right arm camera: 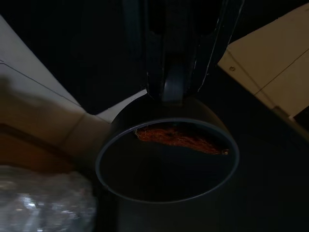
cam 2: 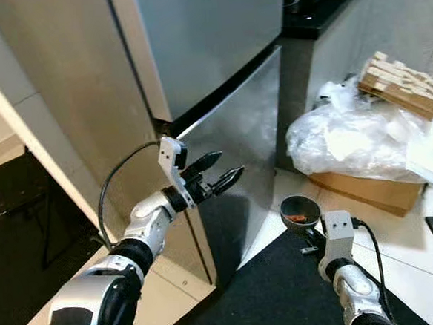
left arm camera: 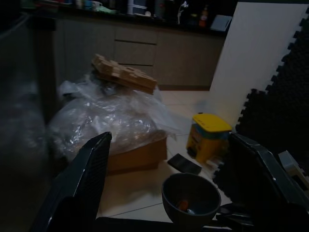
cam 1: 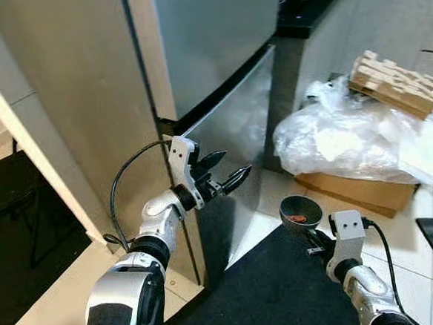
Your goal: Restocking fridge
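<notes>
The steel fridge (cam 1: 215,36) stands with both doors closed; its lower door (cam 1: 240,124) is right in front of me. My left gripper (cam 1: 235,163) is open, held up by the left edge of that lower door, with nothing between its fingers (left arm camera: 82,183). Low on the right, my right gripper (cam 1: 316,237) is shut on the handle of a dark grey bowl (cam 1: 300,212). The bowl (right arm camera: 166,162) holds a bit of orange-red food (right arm camera: 181,140) and is held level above the floor. It also appears in the left wrist view as the bowl (left arm camera: 188,198).
A clear plastic bag (cam 1: 341,139) lies on a cardboard box (cam 1: 360,190) right of the fridge, with a slatted wooden piece (cam 1: 393,83) on top. A black mat (cam 1: 285,291) covers the floor below. A yellow container (left arm camera: 208,135) stands further off. A dark counter (cam 1: 310,7) adjoins the fridge.
</notes>
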